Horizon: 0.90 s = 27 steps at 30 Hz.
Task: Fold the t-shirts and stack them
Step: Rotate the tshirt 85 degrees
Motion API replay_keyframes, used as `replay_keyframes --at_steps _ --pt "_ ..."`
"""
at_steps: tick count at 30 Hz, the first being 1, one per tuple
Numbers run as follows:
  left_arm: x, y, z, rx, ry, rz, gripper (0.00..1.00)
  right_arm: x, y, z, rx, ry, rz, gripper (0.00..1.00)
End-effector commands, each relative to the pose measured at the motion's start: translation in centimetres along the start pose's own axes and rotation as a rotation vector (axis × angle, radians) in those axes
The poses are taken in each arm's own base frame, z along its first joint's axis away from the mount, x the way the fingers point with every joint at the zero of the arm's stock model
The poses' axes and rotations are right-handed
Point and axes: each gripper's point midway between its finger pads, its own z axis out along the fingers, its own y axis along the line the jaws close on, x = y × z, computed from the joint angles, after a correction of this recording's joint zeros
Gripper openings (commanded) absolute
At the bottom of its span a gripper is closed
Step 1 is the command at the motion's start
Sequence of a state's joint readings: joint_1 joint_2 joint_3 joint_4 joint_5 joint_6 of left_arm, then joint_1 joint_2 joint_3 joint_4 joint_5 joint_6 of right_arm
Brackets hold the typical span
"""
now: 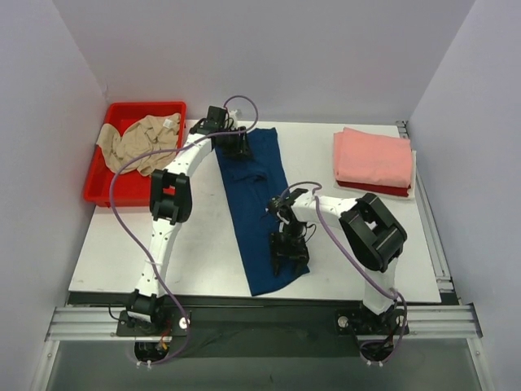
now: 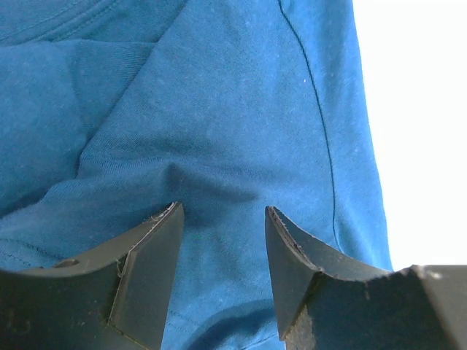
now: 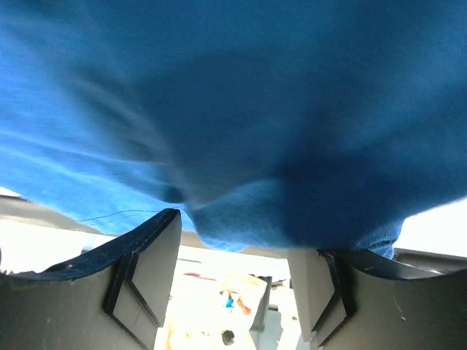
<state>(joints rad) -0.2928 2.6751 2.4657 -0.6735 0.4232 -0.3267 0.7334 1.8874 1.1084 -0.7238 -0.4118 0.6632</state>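
left tool (image 2: 222, 210) and right tool (image 3: 235, 233) spread over navy t-shirt (image 1: 256, 175), one right tip under blurred cloth

Top view: bright, even light falls from overhead, with no glare. The shirt (image 1: 259, 208) is sharp. The arms (image 1: 167, 204) throw only small, soft shadows on the table (image 1: 195, 244) beside it. Below the shirt, past the table's near edge, the picture goes dim.

Left wrist view: the shirt (image 2: 219, 109) is in crisp focus, seams and weave plain. A soft shadow lies on it between the dark left fingers (image 2: 149, 270). Right of the shirt, the table (image 2: 423, 109) burns out to flat white.

Right wrist view: the shirt (image 3: 255, 109) is too close and blurred, darkest at its middle. The right fingers (image 3: 146, 270) are crisper. Below the shirt the background is washed out.
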Motion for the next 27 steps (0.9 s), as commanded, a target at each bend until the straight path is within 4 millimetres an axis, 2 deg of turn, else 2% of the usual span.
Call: replay_keyframes --at_steps 1,2,4,7,8,10,11,13,15,16,17,19,20,22,23,25,26,27 --pt "0.3 0.5 2.1 0.052 -0.012 0.032 0.6 -2.6 3.1 0.8 -0.049 -0.071 -0.038 0.58" --pt "-0.2 0.1 2.0 0.069 -0.029 0.034 0.6 -3.0 4.0 0.5 -0.067 -0.08 -0.052 0.58" --pt "-0.5 -0.6 2.0 0.1 -0.037 0.037 0.6 -3.3 4.8 0.4 -0.078 -0.076 -0.063 0.58" --pt "-1.8 -2.4 1.2 0.144 -0.076 0.059 0.61 -3.7 6.0 -0.5 -0.104 -0.094 -0.1 0.58" --pt "-2.6 -3.5 0.3 0.159 -0.097 0.068 0.62 -3.8 6.1 -0.8 -0.108 -0.098 -0.117 0.58" --pt "-3.5 -4.7 -0.6 0.184 -0.131 0.078 0.64 -4.0 6.5 -2.4 -0.106 -0.125 -0.144 0.58" --pt "-4.8 -6.1 -2.2 0.202 -0.166 0.075 0.64 -4.1 6.6 -3.2 -0.102 -0.142 -0.163 0.59" --pt "-6.4 -8.0 -3.8 0.235 -0.226 0.089 0.65 -4.3 6.6 -5.6 -0.091 -0.202 -0.181 0.59" --pt "-8.0 -9.9 -6.4 0.257 -0.273 0.083 0.65 -4.1 6.5 -7.9 -0.099 -0.258 -0.194 0.6" --pt "-8.6 -10.6 -7.3 0.264 -0.293 0.085 0.66 -4.3 6.2 -8.7 -0.097 -0.286 -0.189 0.6" --pt "-9.5 -11.8 -9.1 0.276 -0.323 0.091 0.66 -4.2 6.0 -9.3 -0.098 -0.306 -0.19 0.61" --pt "-10.0 -12.3 -10.7 0.26 -0.344 0.087 0.66 -4.0 4.8 -11.0 -0.1 -0.358 -0.176 0.61" --pt "-10.7 -13.5 -12.9 0.26 -0.375 0.103 0.66 -3.7 4.4 -12.0 -0.111 -0.39 -0.174 0.61" --pt "-10.0 -12.6 -13.7 0.199 -0.367 0.088 0.66 -3.4 2.8 -11.9 -0.092 -0.397 -0.161 0.62" --pt "-10.3 -13.4 -16.1 0.185 -0.398 0.112 0.66 -3.6 1.8 -12.7 -0.095 -0.431 -0.142 0.63" --pt "-7.8 -11.2 -16.2 0.085 -0.351 0.082 0.66 -3.7 0.3 -12.6 -0.08 -0.436 -0.132 0.63" --pt "-7.7 -11.9 -19.0 0.068 -0.385 0.103 0.65 -3.7 -0.7 -12.4 -0.073 -0.433 -0.114 0.63" --pt "-7.1 -11.0 -19.8 0.017 -0.391 0.096 0.65 -3.8 -1.3 -12.2 -0.063 -0.43 -0.111 0.63"
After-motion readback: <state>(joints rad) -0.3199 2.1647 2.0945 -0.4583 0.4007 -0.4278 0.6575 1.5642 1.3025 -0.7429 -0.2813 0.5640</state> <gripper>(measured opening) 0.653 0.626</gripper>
